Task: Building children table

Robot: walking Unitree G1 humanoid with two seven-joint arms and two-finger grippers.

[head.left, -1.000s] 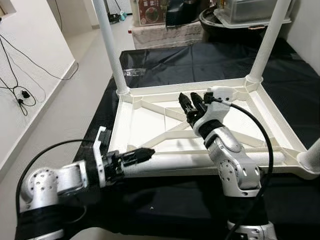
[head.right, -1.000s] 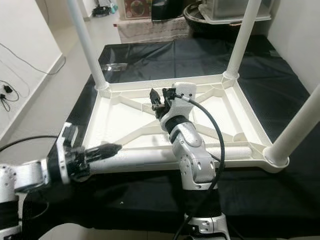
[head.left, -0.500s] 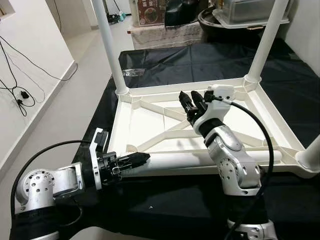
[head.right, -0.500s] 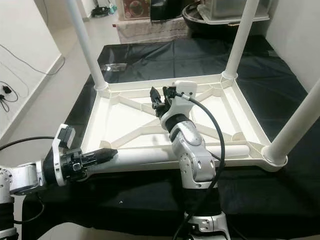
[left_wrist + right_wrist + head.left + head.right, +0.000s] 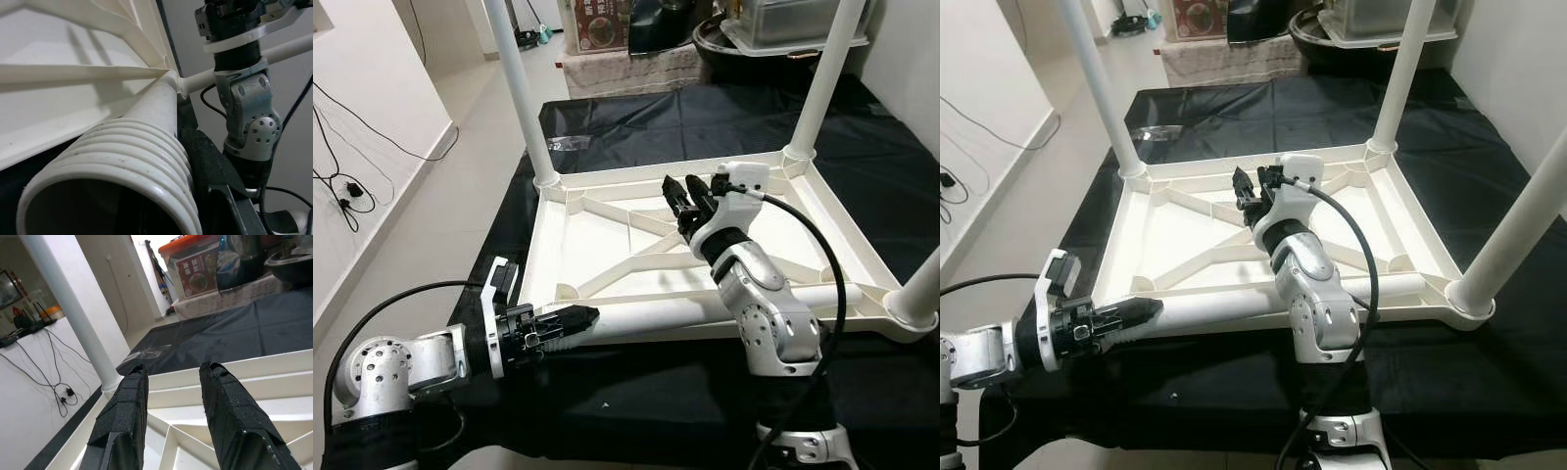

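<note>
The white table top (image 5: 646, 174) lies upside down on a black cloth. Three white legs stand screwed in: back left (image 5: 519, 88), back right (image 5: 822, 78) and front right (image 5: 1518, 225). A loose leg (image 5: 656, 315) lies along the near edge, its threaded end (image 5: 122, 166) toward my left arm. My left gripper (image 5: 573, 318) is shut on that end, and one black finger (image 5: 205, 161) presses against the thread. My right gripper (image 5: 688, 191) hovers open above the middle ribs, with nothing between its fingers (image 5: 122, 421).
The black cloth (image 5: 705, 117) spreads beyond the table top on all sides, with a clear plastic bag (image 5: 573, 144) on it at the back left. Boxes and a dark bin (image 5: 744, 39) stand behind. Bare floor and a wall with cables (image 5: 342, 186) lie to the left.
My left arm has sunk a little and drawn back toward me with the leg's end still in its grip. The right arm holds its place; the view has shifted slightly.
</note>
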